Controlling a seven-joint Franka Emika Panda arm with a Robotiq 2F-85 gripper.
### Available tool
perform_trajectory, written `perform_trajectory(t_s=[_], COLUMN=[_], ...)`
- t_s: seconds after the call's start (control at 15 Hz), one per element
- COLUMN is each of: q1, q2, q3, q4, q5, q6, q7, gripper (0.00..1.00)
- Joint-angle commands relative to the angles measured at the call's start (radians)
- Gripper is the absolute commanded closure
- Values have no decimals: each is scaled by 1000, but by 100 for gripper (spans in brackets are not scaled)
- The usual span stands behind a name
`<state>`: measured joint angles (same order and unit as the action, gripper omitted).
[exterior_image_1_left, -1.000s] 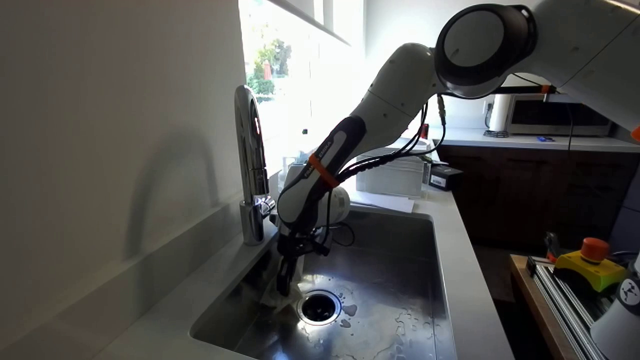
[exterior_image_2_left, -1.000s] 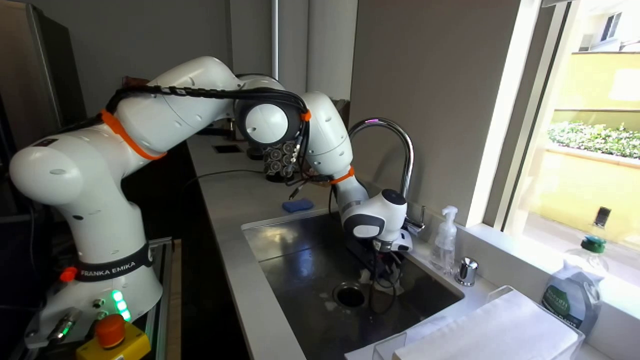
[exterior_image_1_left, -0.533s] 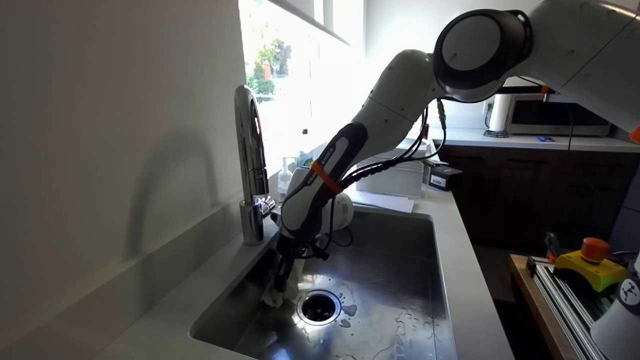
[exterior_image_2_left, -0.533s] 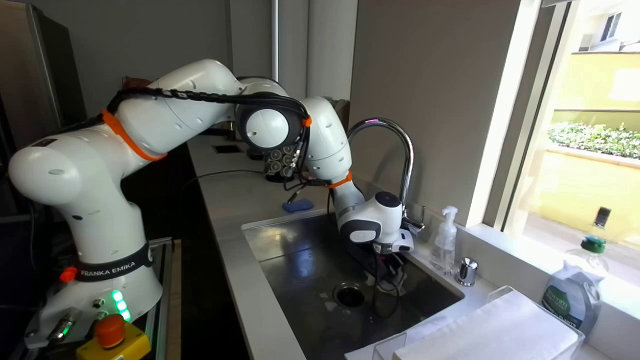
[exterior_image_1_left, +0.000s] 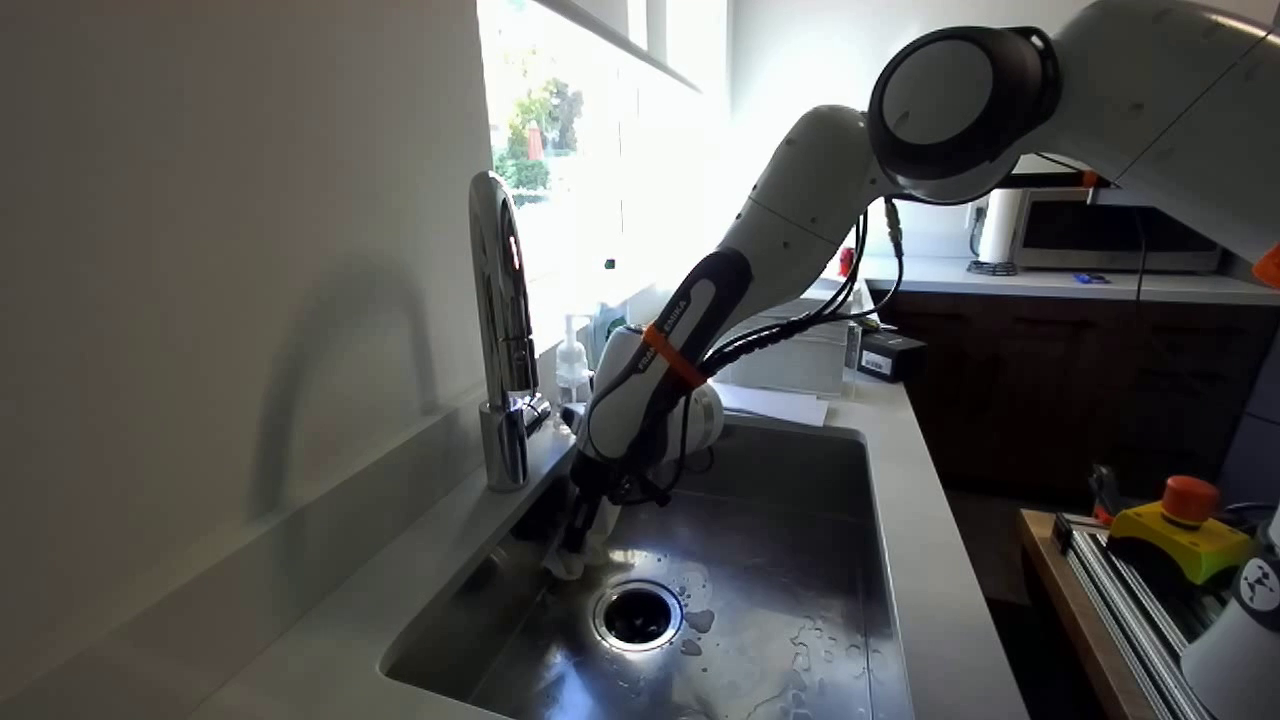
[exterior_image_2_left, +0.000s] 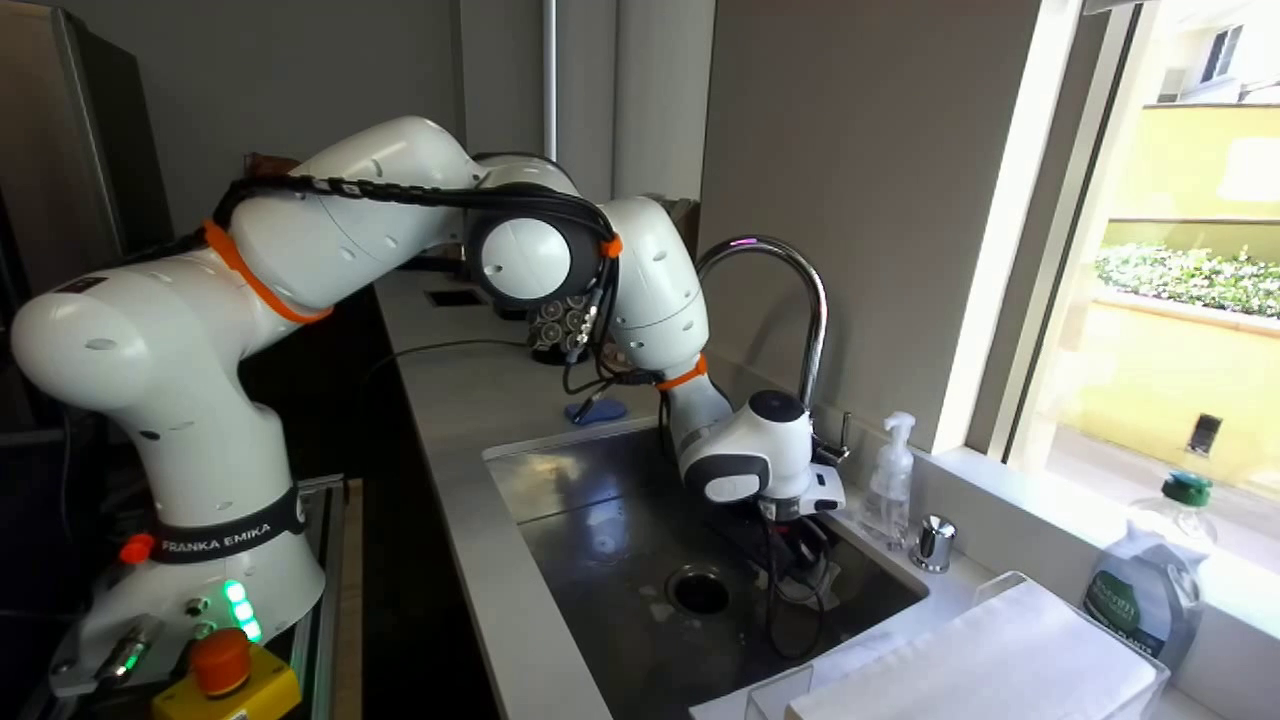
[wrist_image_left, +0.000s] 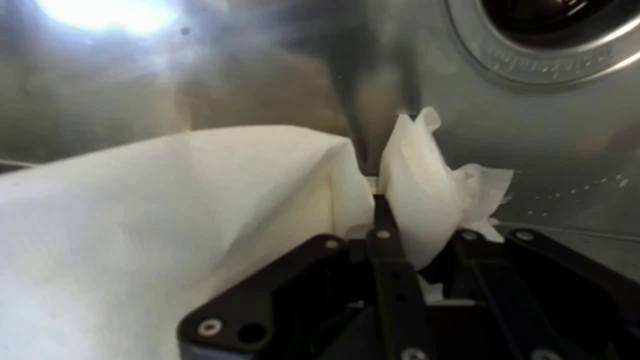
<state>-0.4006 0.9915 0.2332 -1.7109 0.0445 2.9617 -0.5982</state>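
A white paper towel (wrist_image_left: 225, 215) is bunched in the Robotiq gripper (wrist_image_left: 425, 230), which is clamped on it, low in the stainless-steel sink (exterior_image_1_left: 760, 530), near the drain (exterior_image_1_left: 638, 614), toward the wall-side edge of the worktop (exterior_image_1_left: 385, 600). Along that edge I see the chrome faucet (exterior_image_1_left: 500, 340) and a clear pump bottle (exterior_image_2_left: 889, 485); in an exterior view a blue sponge (exterior_image_2_left: 608, 410) lies just past the sink.

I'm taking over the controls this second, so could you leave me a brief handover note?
Gripper: closed on a bunched white sheet, likely paper towel.
Sheet: low in the sink, beside the drain.
Done: sheet gripped and inside the sink.
Left: wet spots show on the sink floor, perhaps to be wiped; sheet not yet released.
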Motion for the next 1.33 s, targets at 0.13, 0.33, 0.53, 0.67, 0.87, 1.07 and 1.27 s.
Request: perform_trajectory(t_s=[0.13, 0.33, 0.53, 0.67, 0.87, 1.07, 1.27], q1=[-27, -28, -18, -17, -13, -19, -37], q2=[-21, -28, -21, -14, -4, 4, 12], q3=[-37, -79, -123, -137, -136, -117, -77], q4=[-27, -26, -19, -14, -6, 2, 1], q5=[-65, -84, -109, -116, -120, -120, -114], q6=[74, 96, 114, 116, 108, 90, 62], q7=[50, 81, 116, 142, 168, 173, 170], gripper=[98, 98, 98, 98, 98, 98, 98])
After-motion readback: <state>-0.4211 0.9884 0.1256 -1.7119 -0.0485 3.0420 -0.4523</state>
